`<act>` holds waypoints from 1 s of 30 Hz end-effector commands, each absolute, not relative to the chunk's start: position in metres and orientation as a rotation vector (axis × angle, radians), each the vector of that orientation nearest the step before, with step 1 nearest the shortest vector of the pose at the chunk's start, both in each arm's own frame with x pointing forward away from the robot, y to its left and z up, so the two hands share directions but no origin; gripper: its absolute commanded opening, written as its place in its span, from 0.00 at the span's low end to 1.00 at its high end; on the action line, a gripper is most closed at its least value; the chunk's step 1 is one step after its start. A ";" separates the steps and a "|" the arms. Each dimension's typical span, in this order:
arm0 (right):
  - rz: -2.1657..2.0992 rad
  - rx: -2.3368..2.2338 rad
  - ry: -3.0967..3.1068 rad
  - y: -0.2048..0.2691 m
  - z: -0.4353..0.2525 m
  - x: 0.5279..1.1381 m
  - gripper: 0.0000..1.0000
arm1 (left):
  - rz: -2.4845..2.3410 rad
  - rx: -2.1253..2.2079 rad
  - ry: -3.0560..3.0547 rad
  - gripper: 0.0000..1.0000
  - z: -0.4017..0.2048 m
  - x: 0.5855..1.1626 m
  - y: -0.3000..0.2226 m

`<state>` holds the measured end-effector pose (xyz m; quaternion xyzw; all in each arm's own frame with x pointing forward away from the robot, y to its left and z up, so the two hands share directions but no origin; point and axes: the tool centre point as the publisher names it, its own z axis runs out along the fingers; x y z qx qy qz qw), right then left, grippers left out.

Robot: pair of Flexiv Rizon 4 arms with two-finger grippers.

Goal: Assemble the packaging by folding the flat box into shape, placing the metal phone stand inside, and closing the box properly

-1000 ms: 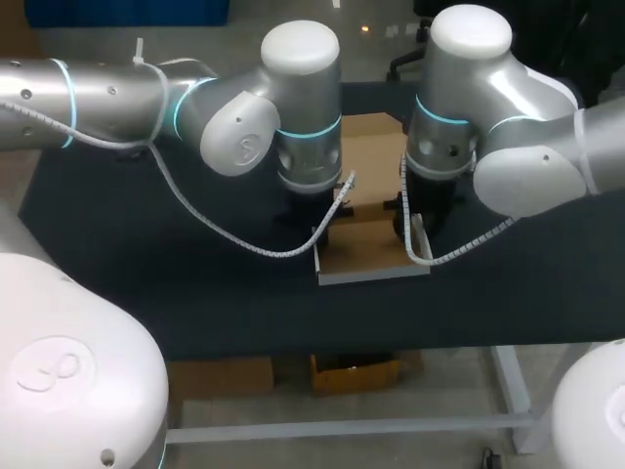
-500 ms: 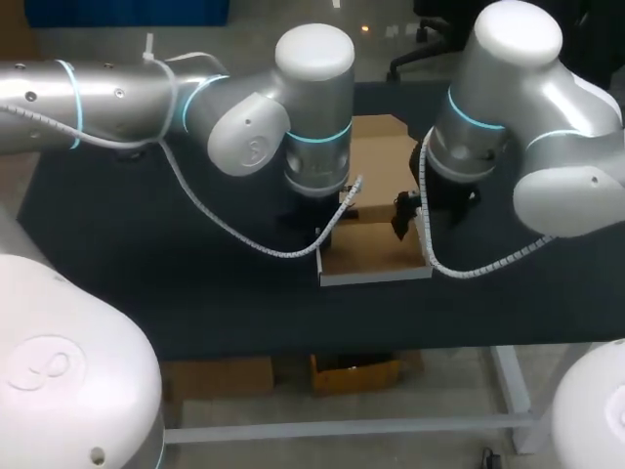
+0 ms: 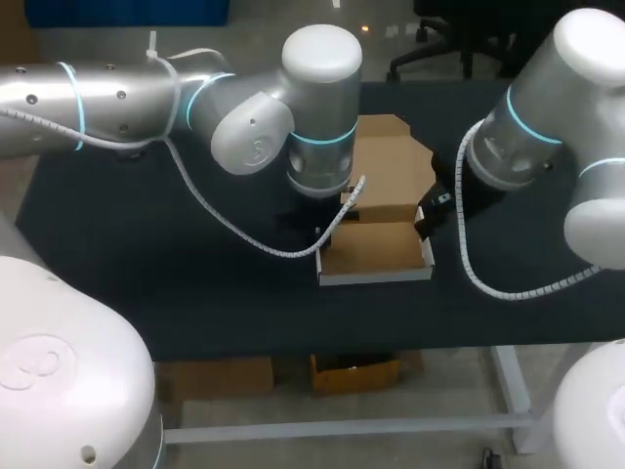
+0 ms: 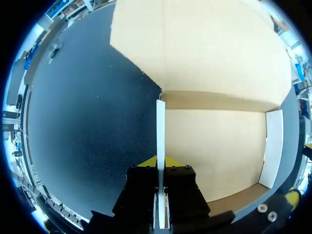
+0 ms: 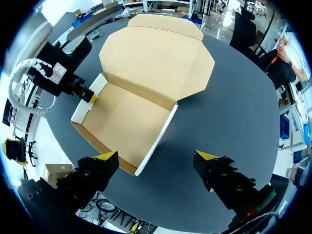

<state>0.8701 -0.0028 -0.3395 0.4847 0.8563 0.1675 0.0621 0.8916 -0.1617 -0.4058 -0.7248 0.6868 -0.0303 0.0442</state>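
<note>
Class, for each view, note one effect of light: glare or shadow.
Head view: light glares off the white cap of the left arm. Left wrist view: a shaded band runs along the back fold of the box. Right wrist view: box evenly lit, no hard shadow.

Our right gripper [image 5: 157, 156] is spread wide, nothing between its yellow tips, hanging over the dark tabletop [image 5: 234, 107]. One finger is over the box's near corner, the other over bare tabletop. Box [image 5: 131, 117] is ahead: tray formed, side walls upright, lid [image 5: 151, 58] lying flat beyond it. Our left gripper [image 5: 90, 96] is at the left side wall, yellow tips pinching it.
</note>
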 end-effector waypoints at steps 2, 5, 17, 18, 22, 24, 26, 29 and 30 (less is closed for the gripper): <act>0.744 1.361 2.545 -0.023 -0.330 0.856 1.00 | -0.086 -2.198 2.093 0.00 -0.403 0.889 -0.162; 0.772 1.308 2.563 -0.027 -0.327 0.853 1.00 | -0.087 -2.194 2.097 0.00 -0.403 0.889 -0.161; 0.958 0.893 2.636 -0.050 -0.307 0.832 1.00 | -0.080 -2.165 2.109 0.00 -0.402 0.889 -0.161; 0.963 0.878 2.643 -0.052 -0.307 0.831 1.00 | -0.079 -2.163 2.109 0.00 -0.402 0.888 -0.161; 0.963 0.878 2.643 -0.052 -0.307 0.831 1.00 | -0.079 -2.158 2.110 0.00 -0.401 0.887 -0.161; 0.963 0.878 2.643 -0.052 -0.307 0.831 1.00 | -0.080 -2.155 2.109 0.00 -0.400 0.887 -0.161; 0.963 0.878 2.643 -0.052 -0.307 0.831 1.00 | -0.078 -2.154 2.107 0.00 -0.400 0.886 -0.160; 0.963 0.878 2.643 -0.052 -0.307 0.831 1.00 | -0.075 -2.155 2.106 0.00 -0.400 0.886 -0.160; 0.963 0.878 2.643 -0.052 -0.307 0.831 1.00 | -0.075 -2.154 2.108 0.00 -0.400 0.886 -0.160</act>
